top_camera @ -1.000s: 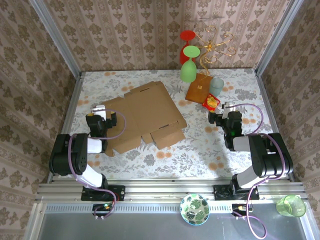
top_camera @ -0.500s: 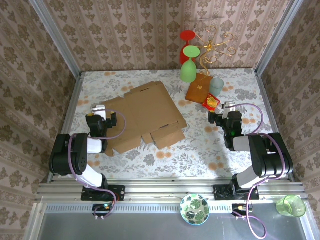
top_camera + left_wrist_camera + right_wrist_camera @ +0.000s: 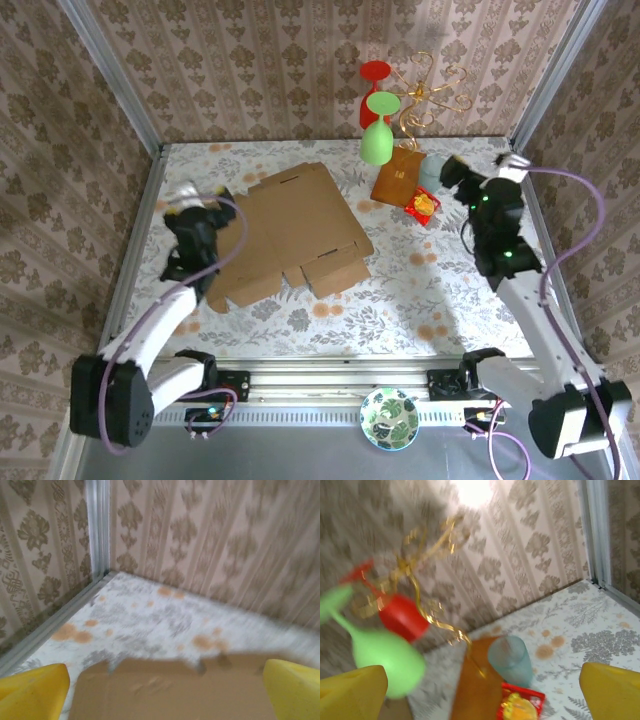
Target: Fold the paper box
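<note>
Paper box (image 3: 290, 235) lies well below and to the right of the left gripper (image 3: 162, 690), whose jaws are spread and empty. Right gripper (image 3: 481, 692), equally wide, should swing leftward toward its flaps.

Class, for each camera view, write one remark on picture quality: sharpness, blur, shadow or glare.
Top external view: sharp on the plain brown cardboard box, with a soft shadow on the flowered table. Left wrist view: motion blur smears the box's far edge. Right wrist view: the green wine glass streaks with blur, and glare burns out a patch of striped wallpaper.
</note>
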Robot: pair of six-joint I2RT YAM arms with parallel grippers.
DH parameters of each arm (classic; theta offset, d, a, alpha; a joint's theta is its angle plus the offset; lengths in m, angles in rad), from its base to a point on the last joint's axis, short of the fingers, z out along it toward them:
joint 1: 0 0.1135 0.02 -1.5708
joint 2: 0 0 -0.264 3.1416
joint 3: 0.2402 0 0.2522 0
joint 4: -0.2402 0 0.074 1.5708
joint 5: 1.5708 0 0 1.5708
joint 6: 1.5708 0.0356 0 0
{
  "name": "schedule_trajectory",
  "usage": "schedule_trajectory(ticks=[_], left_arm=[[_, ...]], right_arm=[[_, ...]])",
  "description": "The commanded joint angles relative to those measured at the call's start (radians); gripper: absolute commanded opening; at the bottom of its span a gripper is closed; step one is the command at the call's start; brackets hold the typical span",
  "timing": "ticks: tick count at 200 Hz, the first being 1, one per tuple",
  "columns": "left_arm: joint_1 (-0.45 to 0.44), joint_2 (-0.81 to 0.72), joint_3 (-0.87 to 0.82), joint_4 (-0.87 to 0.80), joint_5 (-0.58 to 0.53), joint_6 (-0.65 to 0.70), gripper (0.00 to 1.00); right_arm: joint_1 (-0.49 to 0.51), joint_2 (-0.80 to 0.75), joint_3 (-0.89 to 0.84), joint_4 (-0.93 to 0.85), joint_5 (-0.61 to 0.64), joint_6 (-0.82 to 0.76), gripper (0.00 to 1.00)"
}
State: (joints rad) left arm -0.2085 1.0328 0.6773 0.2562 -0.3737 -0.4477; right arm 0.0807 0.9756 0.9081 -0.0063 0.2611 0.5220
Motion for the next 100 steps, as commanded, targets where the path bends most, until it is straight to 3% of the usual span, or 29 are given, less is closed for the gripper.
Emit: schedule_trajectory(ticks=[1,9,24,45,64,80,100], left_arm=[[0.188,0.061,0.023,-0.344,0.478,-0.535,1.00],[0.204,0.099,0.043,-0.370,0.573,-0.591,0.99],[0.167,0.117,0.100,-0.496,0.638,-0.589,0.89],[0.125,0.112,0.162,-0.722,0.682,-0.530,0.56],[0.128,0.105,0.156,-0.838,0.742,-0.506,0.39],[0.127,0.112,0.130,-0.842,0.789,-0.503,0.31],[0.106,0.143,0.112,-0.828,0.799,-0.507,0.30]], right_arm=[[-0.022,-0.030,-0.076,-0.323,-0.260,0.276,0.83],[0.022,-0.052,-0.082,-0.354,-0.248,0.303,0.75],[0.114,-0.080,-0.095,-0.407,-0.220,0.309,0.71],[0.178,-0.061,-0.160,-0.395,-0.304,0.330,0.66],[0.196,-0.010,-0.263,-0.252,-0.455,0.381,0.66],[0.218,0.058,-0.321,-0.136,-0.533,0.414,0.66],[0.245,0.173,-0.323,-0.040,-0.596,0.393,0.66]])
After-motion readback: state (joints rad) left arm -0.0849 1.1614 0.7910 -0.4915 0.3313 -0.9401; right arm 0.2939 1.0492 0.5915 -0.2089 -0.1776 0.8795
